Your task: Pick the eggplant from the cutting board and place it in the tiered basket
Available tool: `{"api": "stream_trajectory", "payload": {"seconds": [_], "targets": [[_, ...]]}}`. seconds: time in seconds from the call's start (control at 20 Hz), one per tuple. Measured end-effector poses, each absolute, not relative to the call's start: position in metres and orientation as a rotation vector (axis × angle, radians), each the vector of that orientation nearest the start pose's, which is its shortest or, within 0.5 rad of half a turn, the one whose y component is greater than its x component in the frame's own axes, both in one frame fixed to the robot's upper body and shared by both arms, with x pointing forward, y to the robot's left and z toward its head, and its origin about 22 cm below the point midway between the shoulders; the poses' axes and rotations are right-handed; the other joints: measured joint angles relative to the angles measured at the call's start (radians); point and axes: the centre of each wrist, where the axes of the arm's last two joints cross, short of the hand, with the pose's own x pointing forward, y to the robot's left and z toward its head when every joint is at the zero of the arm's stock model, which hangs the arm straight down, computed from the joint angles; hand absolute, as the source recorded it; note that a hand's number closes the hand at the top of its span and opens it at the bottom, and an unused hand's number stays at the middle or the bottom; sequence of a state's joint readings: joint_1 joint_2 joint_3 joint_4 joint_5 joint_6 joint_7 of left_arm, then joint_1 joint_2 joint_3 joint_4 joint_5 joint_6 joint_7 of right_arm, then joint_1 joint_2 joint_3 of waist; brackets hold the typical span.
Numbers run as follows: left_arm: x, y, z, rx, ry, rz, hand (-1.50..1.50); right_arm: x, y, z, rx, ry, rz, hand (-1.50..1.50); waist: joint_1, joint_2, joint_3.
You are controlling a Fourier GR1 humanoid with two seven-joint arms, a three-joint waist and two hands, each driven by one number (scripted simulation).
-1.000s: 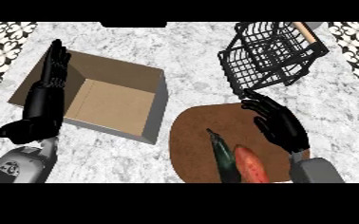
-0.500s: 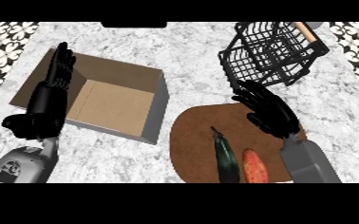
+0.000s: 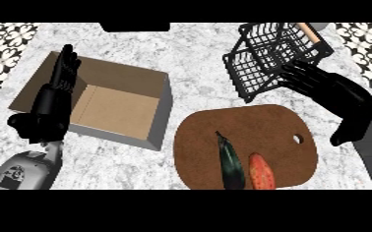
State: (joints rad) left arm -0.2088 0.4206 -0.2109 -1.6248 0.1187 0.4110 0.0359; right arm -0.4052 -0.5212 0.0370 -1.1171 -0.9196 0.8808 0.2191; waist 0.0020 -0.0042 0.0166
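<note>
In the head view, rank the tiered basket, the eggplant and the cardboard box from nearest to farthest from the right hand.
From the right hand:
1. Tiered basket, touching or nearly touching its fingers at the upper right.
2. Eggplant, lower and to the left, on the cutting board.
3. Cardboard box, across the counter at the left, beside the left hand.

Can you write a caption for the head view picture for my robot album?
Eggplant waits on the cutting board while the right hand hovers by the tiered basket.
</note>
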Motion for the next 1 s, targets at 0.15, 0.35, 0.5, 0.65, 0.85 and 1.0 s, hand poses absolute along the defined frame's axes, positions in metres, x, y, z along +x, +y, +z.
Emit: {"api": "stream_trajectory", "payload": {"seconds": [0.15, 0.35, 0.5, 0.65, 0.85, 1.0], "targets": [[0.278, 0.251, 0.077, 0.315, -1.769, -0.104, 0.00, 0.347, -0.347, 0.111, 0.794, -1.408, 0.728, -1.50, -0.002, -0.005, -0.002], [0.277, 0.248, 0.077, 0.310, -1.771, -0.106, 0.00, 0.351, -0.332, 0.174, 0.629, -1.434, 1.059, -1.50, -0.002, -0.008, -0.003], [0.277, 0.244, 0.079, 0.302, -1.773, -0.102, 0.00, 0.348, -0.310, 0.205, 0.510, -1.431, 1.256, -1.50, 0.001, -0.008, -0.003], [0.279, 0.242, 0.079, 0.306, -1.774, -0.106, 0.00, 0.342, -0.283, 0.218, 0.426, -1.409, 1.400, -1.50, 0.000, -0.008, -0.003], [0.279, 0.241, 0.077, 0.313, -1.776, -0.108, 0.00, 0.336, -0.256, 0.221, 0.354, -1.368, 1.517, -1.50, 0.003, -0.009, -0.003], [0.280, 0.244, 0.073, 0.319, -1.777, -0.107, 0.00, 0.332, -0.242, 0.217, 0.332, -1.337, 1.559, -1.50, 0.002, -0.009, -0.002]]}}
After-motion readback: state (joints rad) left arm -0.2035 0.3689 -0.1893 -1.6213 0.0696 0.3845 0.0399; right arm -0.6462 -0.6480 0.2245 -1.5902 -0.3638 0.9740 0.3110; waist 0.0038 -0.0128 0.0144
